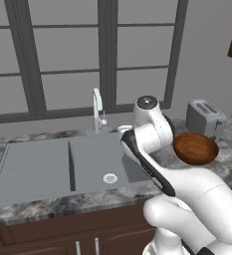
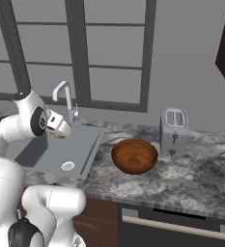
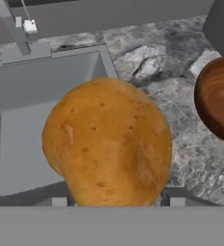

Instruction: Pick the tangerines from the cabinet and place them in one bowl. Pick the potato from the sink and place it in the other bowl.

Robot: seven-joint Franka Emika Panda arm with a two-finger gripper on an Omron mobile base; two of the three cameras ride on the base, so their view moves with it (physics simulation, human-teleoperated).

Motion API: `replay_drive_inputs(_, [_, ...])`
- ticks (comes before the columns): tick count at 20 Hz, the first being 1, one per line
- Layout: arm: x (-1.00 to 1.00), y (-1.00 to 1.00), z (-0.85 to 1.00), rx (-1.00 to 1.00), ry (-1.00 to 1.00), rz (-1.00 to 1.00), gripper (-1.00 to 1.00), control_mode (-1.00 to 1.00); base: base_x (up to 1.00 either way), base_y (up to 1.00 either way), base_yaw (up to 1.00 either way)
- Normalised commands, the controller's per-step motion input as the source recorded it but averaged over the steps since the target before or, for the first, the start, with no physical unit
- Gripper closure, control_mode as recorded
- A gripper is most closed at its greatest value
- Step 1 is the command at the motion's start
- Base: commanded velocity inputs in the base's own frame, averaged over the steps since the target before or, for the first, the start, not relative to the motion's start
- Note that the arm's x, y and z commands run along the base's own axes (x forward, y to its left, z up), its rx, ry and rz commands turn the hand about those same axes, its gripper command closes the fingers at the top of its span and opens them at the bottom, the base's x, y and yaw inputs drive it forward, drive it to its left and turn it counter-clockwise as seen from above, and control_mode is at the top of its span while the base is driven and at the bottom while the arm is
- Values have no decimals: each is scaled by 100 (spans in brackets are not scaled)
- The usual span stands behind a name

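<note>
- While it hung over the sink (image 1: 38, 169), the pincer (image 2: 61, 130) was clamped on the potato (image 3: 106, 144)
- wooden bowl (image 2: 134, 156) sat on the table (image 2: 191, 181) beside the toaster (image 2: 174, 131)

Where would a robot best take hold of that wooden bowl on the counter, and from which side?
Probably by the rim, from above. The wooden bowl stands upright and open on the counter, with a thin rim and a round, wide body, so one finger inside and one outside should pinch the wall. The side nearer the sink, away from the toaster, looks easiest.
</note>
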Motion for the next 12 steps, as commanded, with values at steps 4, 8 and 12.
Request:
replay_drive_inputs(4, [-6, -92, 19, 1, 11, -7, 100, -100, 0, 0, 0])
replay_drive_inputs(8, [0, -99, 0, 5, 15, -9, 100, -100, 0, 0, 0])
replay_drive_inputs(12, [0, -99, 0, 9, 14, -6, 100, -100, 0, 0, 0])
